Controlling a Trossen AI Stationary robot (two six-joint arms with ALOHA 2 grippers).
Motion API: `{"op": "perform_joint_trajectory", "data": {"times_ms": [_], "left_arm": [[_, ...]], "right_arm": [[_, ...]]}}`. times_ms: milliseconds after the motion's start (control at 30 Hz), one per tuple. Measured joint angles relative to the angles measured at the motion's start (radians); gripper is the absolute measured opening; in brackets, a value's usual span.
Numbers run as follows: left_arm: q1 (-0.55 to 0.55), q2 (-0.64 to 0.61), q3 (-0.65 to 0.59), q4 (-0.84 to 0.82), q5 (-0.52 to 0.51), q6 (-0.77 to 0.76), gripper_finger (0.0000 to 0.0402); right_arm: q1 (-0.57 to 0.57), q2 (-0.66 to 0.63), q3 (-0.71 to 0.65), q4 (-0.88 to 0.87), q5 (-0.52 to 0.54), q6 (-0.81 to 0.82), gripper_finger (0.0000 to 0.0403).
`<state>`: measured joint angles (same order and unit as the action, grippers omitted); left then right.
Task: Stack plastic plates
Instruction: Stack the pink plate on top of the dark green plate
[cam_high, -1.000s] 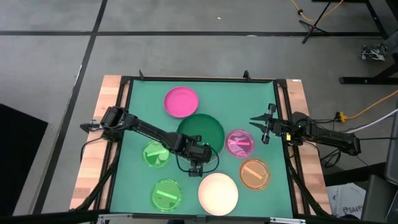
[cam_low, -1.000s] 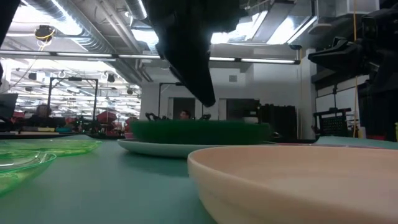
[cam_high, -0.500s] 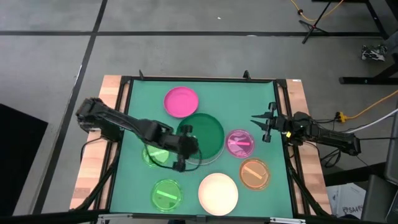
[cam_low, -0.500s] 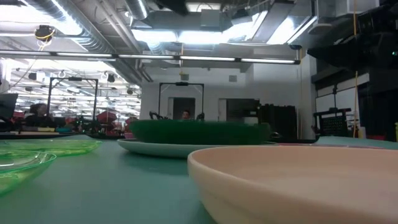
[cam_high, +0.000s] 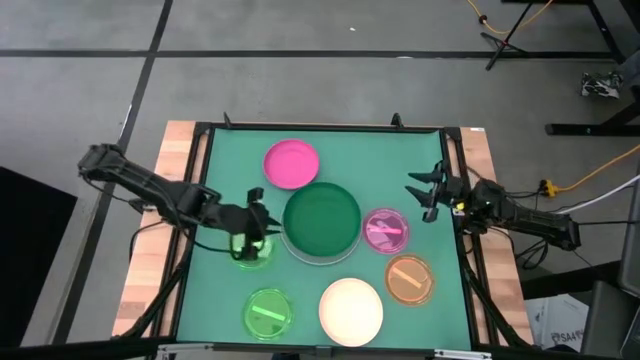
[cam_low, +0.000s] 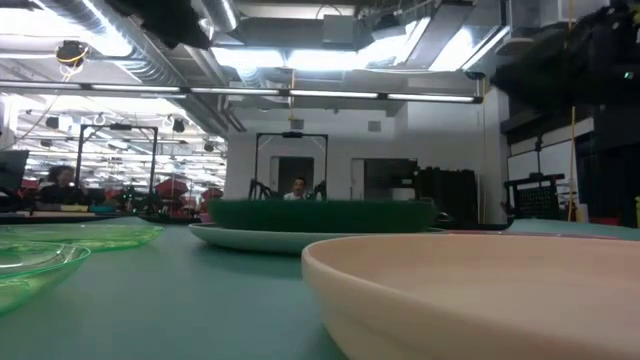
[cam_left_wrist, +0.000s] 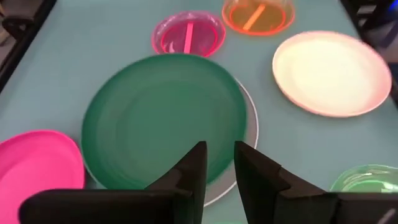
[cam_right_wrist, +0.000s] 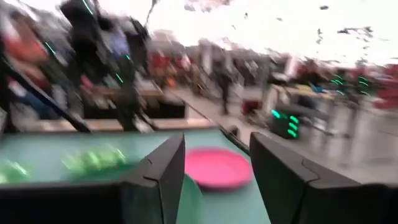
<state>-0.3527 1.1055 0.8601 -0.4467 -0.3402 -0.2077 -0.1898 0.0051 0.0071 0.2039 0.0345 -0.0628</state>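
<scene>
The dark green plate (cam_high: 322, 220) lies on the larger pale plate, whose rim (cam_left_wrist: 252, 124) shows round its near side. Around them, each flat on the mat, lie a pink plate (cam_high: 291, 163), a small magenta plate (cam_high: 385, 230), an orange one (cam_high: 410, 279), a cream one (cam_high: 351, 310) and two translucent green ones (cam_high: 250, 250) (cam_high: 268, 312). My left gripper (cam_high: 256, 216) hangs above the farther translucent green plate, left of the dark green one. Its fingers (cam_left_wrist: 219, 163) stand a narrow gap apart with nothing between them. My right gripper (cam_high: 424, 196) hovers open at the mat's right edge.
The green mat (cam_high: 225, 180) sits inside a black frame on a wooden table. Bare mat shows at the far right corner and along the left side. In the low view the cream plate (cam_low: 470, 290) fills the near right, and a person sits far off in the room.
My left gripper has drawn back from the dark green plate's near rim toward the table's left edge and now hangs over the translucent green plate; its arm has moved to the top left edge of the low view. The plates have stayed where they were.
</scene>
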Motion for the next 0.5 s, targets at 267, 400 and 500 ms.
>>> {"op": "perform_joint_trajectory", "data": {"times_ms": [267, 400, 500], "left_arm": [[0.000, -0.160, -0.254, 0.255, -0.046, -0.001, 0.0074], [0.001, -0.187, -0.344, 0.389, -0.050, 0.000, 0.0074], [0.001, -0.190, -0.393, 0.458, -0.050, 0.000, 0.0074]], "right_arm": [[0.001, 0.027, 0.040, 0.132, -0.045, 0.007, 0.0172], [0.001, 0.102, 0.085, 0.131, -0.045, 0.007, 0.0171], [0.001, 0.185, 0.126, 0.131, -0.045, 0.006, 0.0171]]}}
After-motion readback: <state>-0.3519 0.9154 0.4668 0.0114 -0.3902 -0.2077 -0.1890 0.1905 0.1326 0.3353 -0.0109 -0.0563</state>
